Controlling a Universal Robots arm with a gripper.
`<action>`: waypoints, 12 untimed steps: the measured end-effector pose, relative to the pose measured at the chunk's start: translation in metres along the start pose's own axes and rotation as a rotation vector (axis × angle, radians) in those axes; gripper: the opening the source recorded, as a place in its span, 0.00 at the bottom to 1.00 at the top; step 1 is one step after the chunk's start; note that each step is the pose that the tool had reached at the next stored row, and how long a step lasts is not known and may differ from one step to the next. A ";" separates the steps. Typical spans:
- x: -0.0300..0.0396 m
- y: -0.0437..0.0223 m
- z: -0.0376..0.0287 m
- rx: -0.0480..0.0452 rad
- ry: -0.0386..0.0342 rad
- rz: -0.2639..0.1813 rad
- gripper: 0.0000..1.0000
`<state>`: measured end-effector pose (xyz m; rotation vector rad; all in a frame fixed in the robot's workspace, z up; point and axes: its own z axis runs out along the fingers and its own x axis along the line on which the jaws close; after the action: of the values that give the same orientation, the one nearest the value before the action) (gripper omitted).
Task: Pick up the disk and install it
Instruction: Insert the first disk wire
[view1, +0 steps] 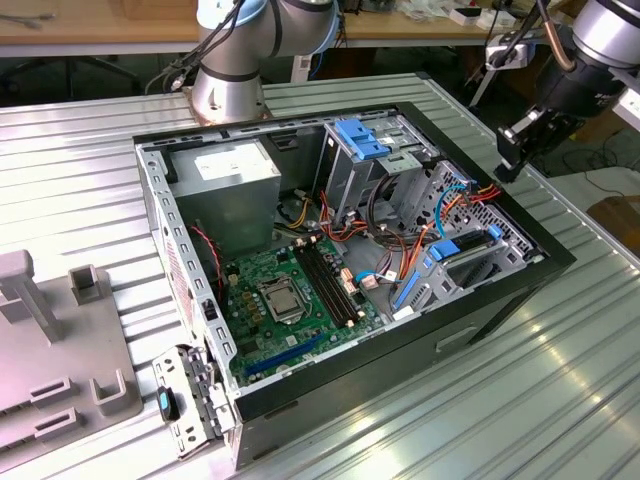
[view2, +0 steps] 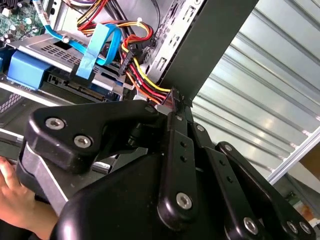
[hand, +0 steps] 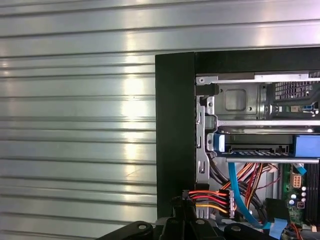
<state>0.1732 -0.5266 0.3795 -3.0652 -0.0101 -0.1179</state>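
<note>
Over the case (view1: 330, 380) corner at the exterior view's right hangs the gripper (view1: 510, 158), shut; the disk (view1: 462, 245) sits in a bay just inside. Second wrist view: its blue rail (view2: 25, 67) beside cables (view2: 135, 75). First wrist view: edge-on, likely dense, stiff, shock-shy; grip the rail sides

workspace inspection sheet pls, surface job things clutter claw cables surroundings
surface: ribbed metal table, open computer case on it
job's things: disk in blue carrier, inside the case
clutter: grey fixture blocks at the exterior view's left
grippers: claw over the case's edge, at a power connector, contact unclear
cables: red, yellow and black power wires; blue flat cable
surroundings: wooden bench behind; a hand by the claw's body
</note>
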 end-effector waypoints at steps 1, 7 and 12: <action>0.0000 0.0000 0.0000 0.0002 0.0002 -0.001 0.11; -0.0001 0.0001 0.0000 0.0002 0.0003 -0.001 0.24; -0.0004 0.0002 0.0039 -0.0044 0.0071 0.059 0.32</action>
<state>0.1732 -0.5265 0.3756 -3.0660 0.0809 -0.1256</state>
